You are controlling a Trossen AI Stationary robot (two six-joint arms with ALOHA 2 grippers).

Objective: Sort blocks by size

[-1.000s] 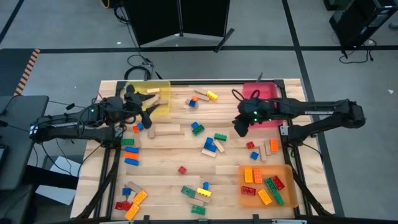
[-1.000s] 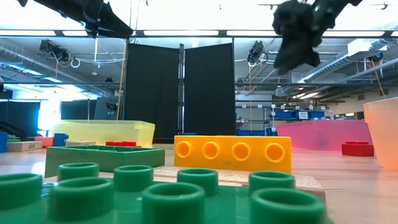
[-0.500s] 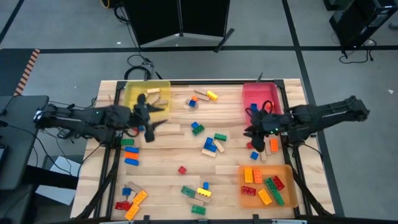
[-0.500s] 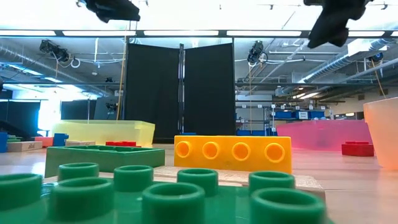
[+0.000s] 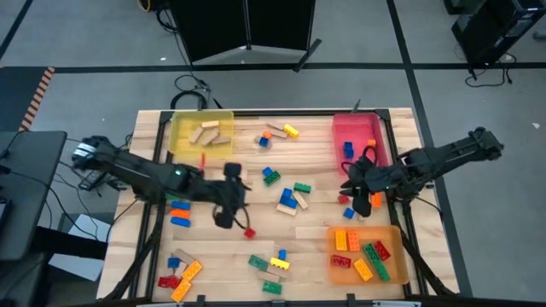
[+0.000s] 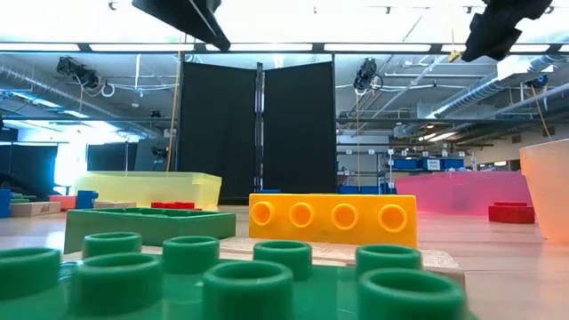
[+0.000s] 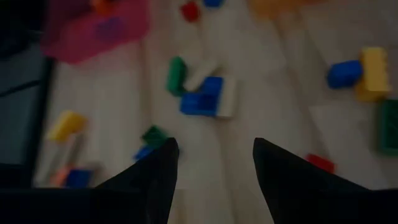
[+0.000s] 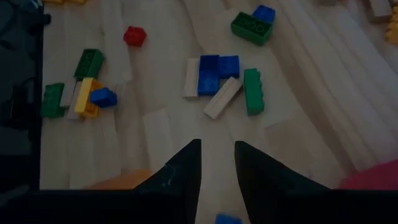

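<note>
The left gripper [image 5: 223,220] is hovering over the middle of the surface [image 5: 316,247], fingers apart and holding nothing, just beside a small red block [image 5: 250,232]. The right gripper [image 5: 357,201] is hanging near the red tray [image 5: 339,130], fingers slightly apart. Loose blocks [image 5: 290,199] are lying scattered, long axes pointing every way

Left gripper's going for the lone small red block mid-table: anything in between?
Nothing visible. The left gripper, jaws open, hovers close to the red block, with only bare table between them. The nearest other pieces, a green-and-yellow cluster, lie beyond it.
</note>
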